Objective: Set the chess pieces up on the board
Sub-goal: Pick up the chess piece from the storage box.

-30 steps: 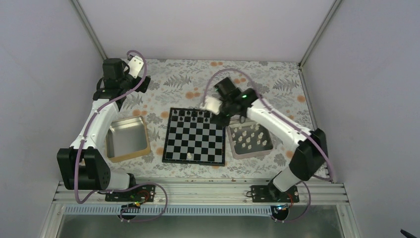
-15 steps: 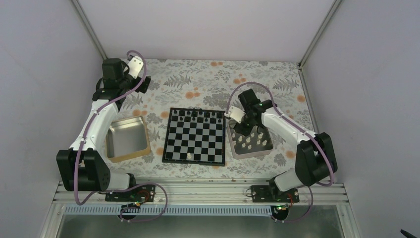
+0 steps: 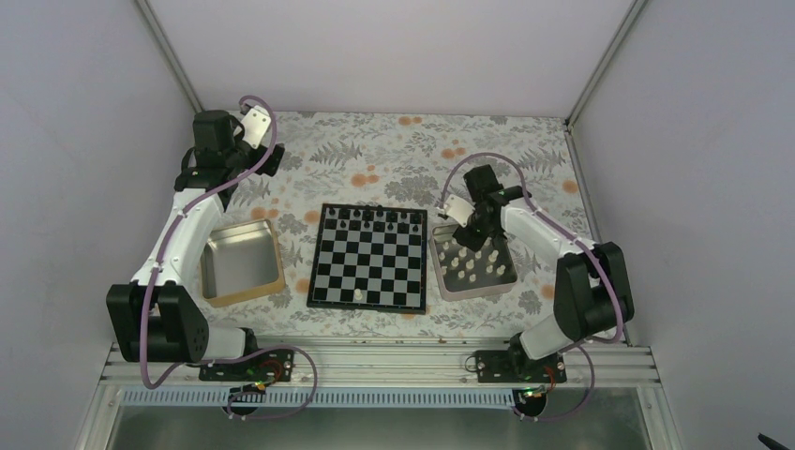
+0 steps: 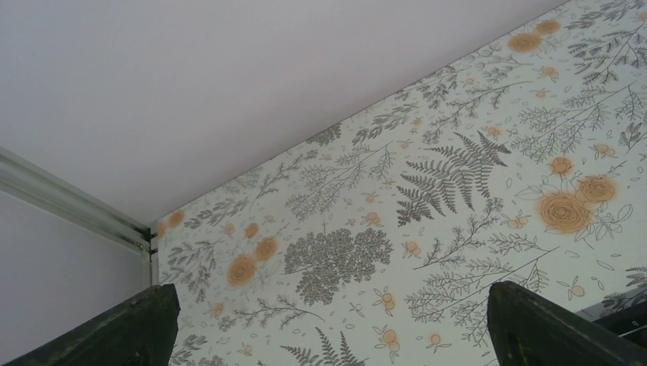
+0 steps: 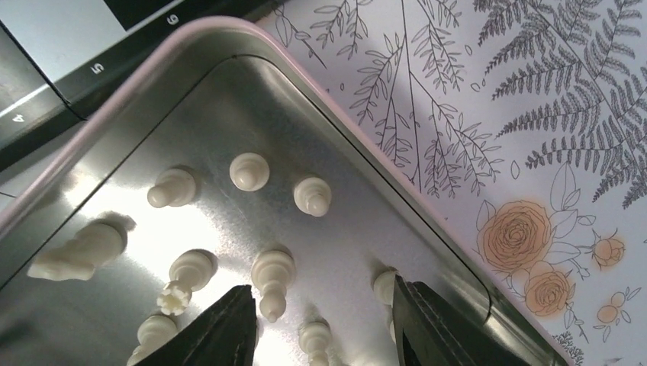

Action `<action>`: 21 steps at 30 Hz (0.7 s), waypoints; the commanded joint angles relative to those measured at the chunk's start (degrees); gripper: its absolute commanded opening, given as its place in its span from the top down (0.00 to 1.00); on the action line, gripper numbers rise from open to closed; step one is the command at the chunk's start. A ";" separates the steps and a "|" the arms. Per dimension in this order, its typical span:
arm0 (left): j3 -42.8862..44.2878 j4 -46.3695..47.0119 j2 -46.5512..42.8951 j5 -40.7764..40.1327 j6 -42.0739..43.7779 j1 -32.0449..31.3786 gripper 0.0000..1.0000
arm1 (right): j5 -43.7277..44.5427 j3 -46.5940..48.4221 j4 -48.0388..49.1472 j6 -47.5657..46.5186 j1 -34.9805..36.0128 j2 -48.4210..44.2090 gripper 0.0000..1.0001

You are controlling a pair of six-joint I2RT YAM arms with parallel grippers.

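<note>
Scene: two robot arms are working at a table under a flowered cloth (image 3: 375,150); the board (image 3: 368,258) is lying at centre between two metal trays.
Pieces: white pieces (image 3: 476,262) are sitting loose in the right tray (image 3: 473,294), just beside the board; one more (image 3: 358,295) is standing on the board's near row.
Black pieces: these (image 3: 375,216) are lining the board's far row.
Left tray: this one (image 3: 244,298) is lying left of the board.
Right claw: it (image 5: 324,320) is hanging over the far part of the right tray with fingers apart, gripping nothing; one upright piece (image 5: 272,278) is standing between them, untouched.
Left claw: it (image 4: 328,320) is hovering at far left over bare cloth, fingers wide apart, holding nothing.
Step in hand: picking one white piece out of the tray, judging by the claw's place.
Doing it well: neighbours are crowding the target and all are standing upright, so the claw is needing to centre on one upright piece, come straight down, and close gently on its body without nudging the others. The piece is probably needing to clear the tray's rim before crossing to the board.
Writing: digits (image 5: 95,69) 4, 5 and 6 are showing on the board's rim in the right wrist view; no brand is showing.
</note>
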 commanded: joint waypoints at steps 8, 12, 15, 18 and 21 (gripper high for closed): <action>1.71 0.76 1.43 -0.81 0.57 -0.28 0.00 | -2.12 -2.38 -1.13 -1.49 -2.29 1.66 0.53; 2.15 0.79 2.02 -1.26 0.71 -0.30 0.00 | -3.11 -2.45 -1.62 -1.38 -2.66 2.82 0.54; 2.19 0.87 2.22 -1.80 0.82 -0.28 0.00 | -3.82 -2.36 -1.57 -1.54 -2.68 3.59 0.55; 2.11 0.84 2.31 -1.86 0.93 -0.30 0.00 | -3.98 -2.36 -0.86 -1.80 -3.00 4.23 0.57; 2.37 0.51 2.25 -1.86 1.02 -0.28 0.00 | -4.40 -1.99 -0.49 -1.81 -3.36 5.09 0.62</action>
